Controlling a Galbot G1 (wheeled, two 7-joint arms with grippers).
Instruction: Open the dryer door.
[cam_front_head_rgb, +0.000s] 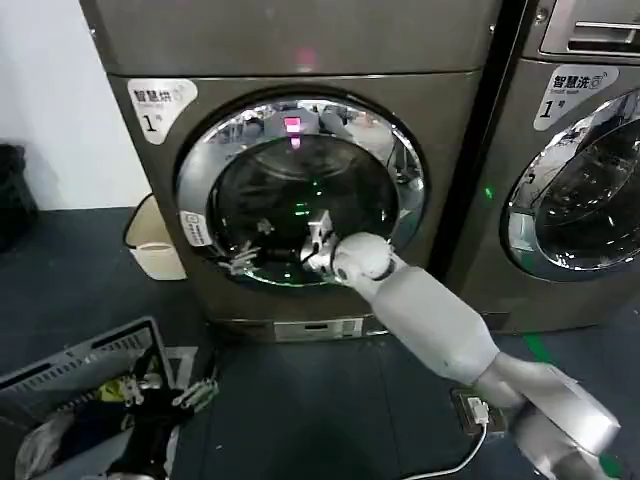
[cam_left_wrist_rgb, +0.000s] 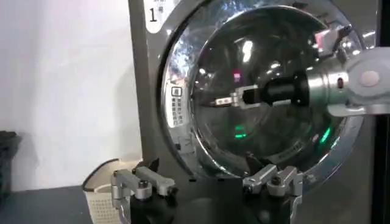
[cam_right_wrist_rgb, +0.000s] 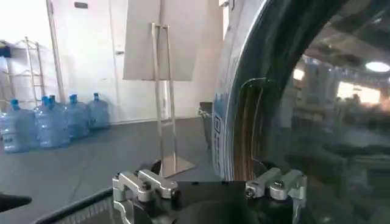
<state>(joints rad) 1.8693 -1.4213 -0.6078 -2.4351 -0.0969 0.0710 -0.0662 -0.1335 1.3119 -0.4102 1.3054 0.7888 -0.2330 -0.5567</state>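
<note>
Right gripper (cam_front_head_rgb: 318, 240) at glass of dryer door (cam_front_head_rgb: 300, 190), door shut, jaws state unclear; left gripper (cam_front_head_rgb: 170, 395) low before dryer (cam_front_head_rgb: 300, 40), jaws spread

Right claw (cam_front_head_rgb: 318, 243) before dryer door (cam_front_head_rgb: 300, 190); basket (cam_front_head_rgb: 70, 375) lower left.

Right arm (cam_front_head_rgb: 440, 325): smooth pale grey tubular links with a rounded white wrist joint. Right gripper (cam_left_wrist_rgb: 222, 101): black body, silver metal fingers (cam_left_wrist_rgb: 226, 100). Left gripper (cam_front_head_rgb: 165, 395): black with silver linkages.
</note>
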